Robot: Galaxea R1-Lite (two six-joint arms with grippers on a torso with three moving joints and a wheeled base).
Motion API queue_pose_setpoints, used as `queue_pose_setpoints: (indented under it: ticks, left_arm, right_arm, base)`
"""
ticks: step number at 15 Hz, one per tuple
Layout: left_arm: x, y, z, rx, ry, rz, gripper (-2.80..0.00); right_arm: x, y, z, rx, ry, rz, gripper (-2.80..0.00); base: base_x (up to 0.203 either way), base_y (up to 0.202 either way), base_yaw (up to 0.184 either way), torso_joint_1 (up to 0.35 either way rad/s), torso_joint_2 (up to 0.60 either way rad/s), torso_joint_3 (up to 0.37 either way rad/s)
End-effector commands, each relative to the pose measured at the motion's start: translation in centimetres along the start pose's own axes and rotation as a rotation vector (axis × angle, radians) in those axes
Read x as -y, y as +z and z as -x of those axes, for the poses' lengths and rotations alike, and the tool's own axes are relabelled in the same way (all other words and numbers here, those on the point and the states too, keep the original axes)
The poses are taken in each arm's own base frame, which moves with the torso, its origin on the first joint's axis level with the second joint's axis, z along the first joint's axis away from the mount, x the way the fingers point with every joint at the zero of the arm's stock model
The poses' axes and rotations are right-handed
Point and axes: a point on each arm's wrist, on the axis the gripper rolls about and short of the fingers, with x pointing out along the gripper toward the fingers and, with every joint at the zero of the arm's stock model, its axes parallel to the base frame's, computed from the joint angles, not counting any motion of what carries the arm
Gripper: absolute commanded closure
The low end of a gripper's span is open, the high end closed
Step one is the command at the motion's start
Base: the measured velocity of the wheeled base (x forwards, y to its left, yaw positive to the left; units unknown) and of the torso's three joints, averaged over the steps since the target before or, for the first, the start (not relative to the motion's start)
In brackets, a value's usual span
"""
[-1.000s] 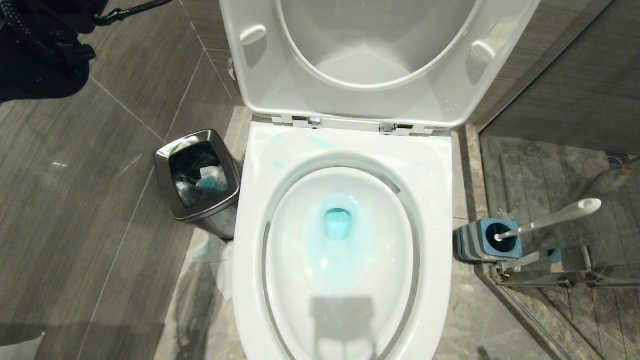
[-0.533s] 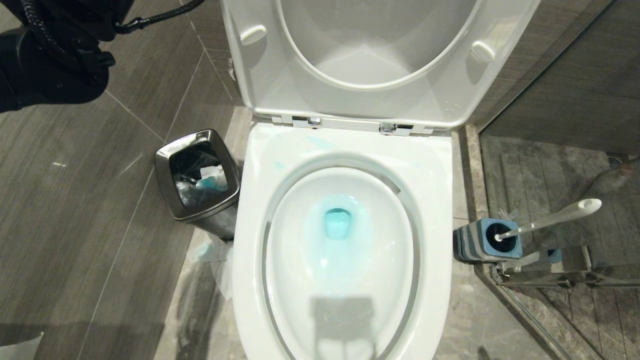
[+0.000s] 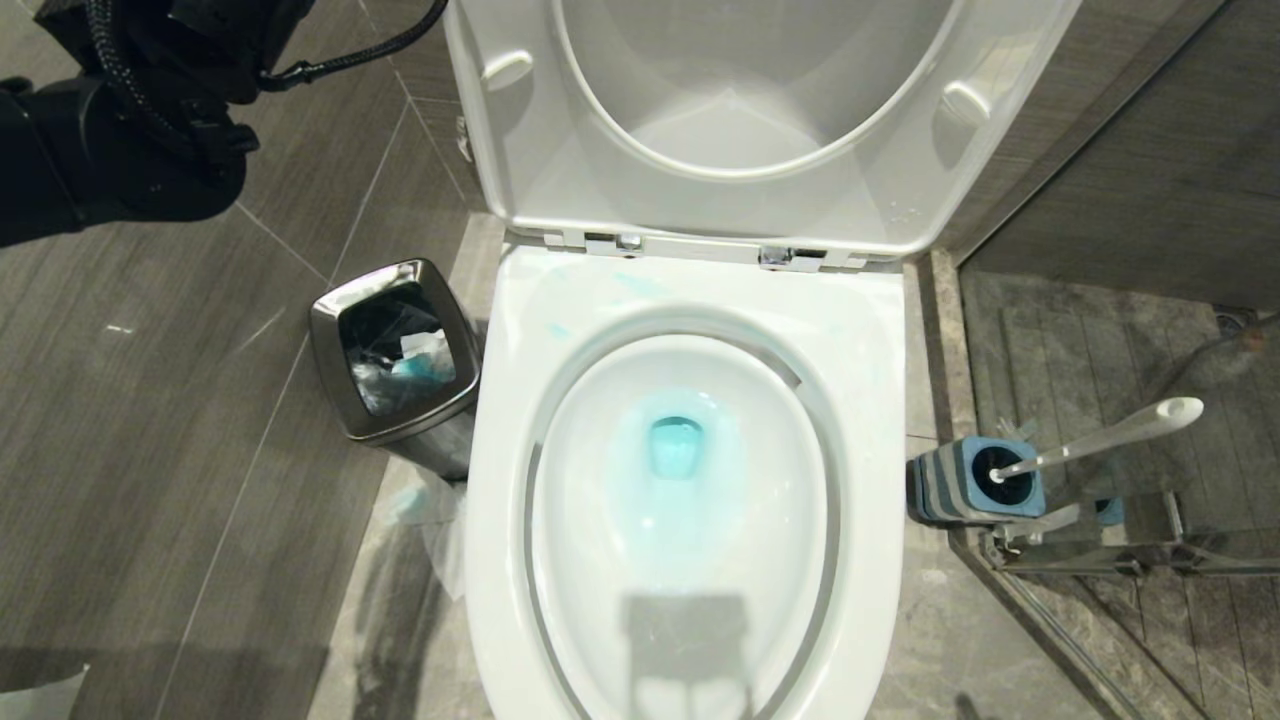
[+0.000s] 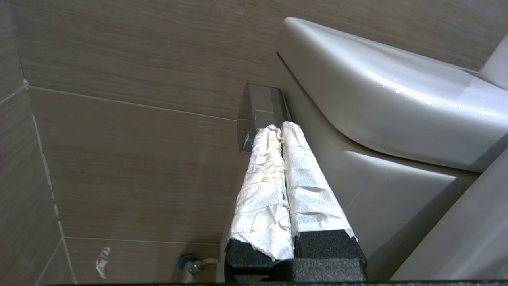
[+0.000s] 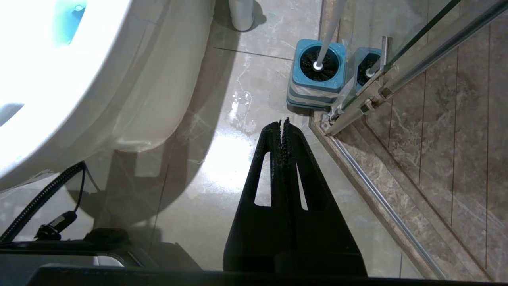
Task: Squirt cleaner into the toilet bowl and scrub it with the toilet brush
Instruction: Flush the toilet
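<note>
The white toilet bowl (image 3: 500, 420) stands in the middle with seat and lid raised. Turquoise cleaner (image 3: 675, 450) tints the water in it, and pale blue smears (image 3: 640, 285) mark the back rim. To the bowl's right the toilet brush (image 3: 1100, 435) leans in its blue-and-grey holder (image 3: 975, 482). My left arm (image 3: 130, 120) is high at the far left. Its paper-wrapped left gripper (image 4: 278, 129) is shut and empty, pointing at a chrome fitting (image 4: 262, 107) beside the toilet. My right gripper (image 5: 283, 123) is shut, empty, well above the floor short of the holder (image 5: 317, 75).
A steel waste bin (image 3: 395, 350) with rubbish stands left of the bowl, with crumpled paper (image 3: 445, 530) on the floor by it. A glass shower partition on a metal rail (image 3: 1100, 560) runs just behind the brush holder. A water valve (image 4: 190, 264) sits low on the wall.
My left arm has come further into the head view's top left corner, moving right and down. The bowl, the brush and the right gripper's surroundings are unchanged.
</note>
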Motion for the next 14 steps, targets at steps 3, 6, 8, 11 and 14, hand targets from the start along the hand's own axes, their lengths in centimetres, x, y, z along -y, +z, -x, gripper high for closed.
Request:
queue_pose_setpoints:
  ticks: [3, 6, 8, 11, 14]
  left_arm:
    - [-0.2, -1.2, 0.0, -0.071, -0.002, -0.024, 0.00]
    - [-0.2, -2.5, 0.0, -0.133, -0.030, -0.022, 0.00]
    - [-0.2, -3.2, 0.0, -0.171, -0.041, -0.026, 0.00]
    - [-0.1, -4.0, 0.0, -0.191, -0.051, -0.027, 0.00]
    - [-0.2, -5.4, 0.0, -0.215, -0.051, -0.026, 0.00]
  right_arm:
    - [0.0, 0.0, 0.0, -0.001, 0.001, 0.000, 0.00]
    - [0.0, 0.0, 0.0, -0.003, 0.001, 0.000, 0.00]
    - [0.0, 0.0, 0.0, -0.001, 0.001, 0.000, 0.00]
    - [0.0, 0.0, 0.0, -0.001, 0.001, 0.000, 0.00]
    - [0.0, 0.0, 0.0, -0.001, 0.001, 0.000, 0.00]
  base:
    - [0.000, 0.000, 0.000, 0.000, 0.00, 0.000]
    - [0.000, 0.000, 0.000, 0.000, 0.00, 0.000]
    - [0.000, 0.000, 0.000, 0.000, 0.00, 0.000]
    - [0.000, 0.000, 0.000, 0.000, 0.00, 0.000]
    - [0.000, 0.000, 0.000, 0.000, 0.00, 0.000]
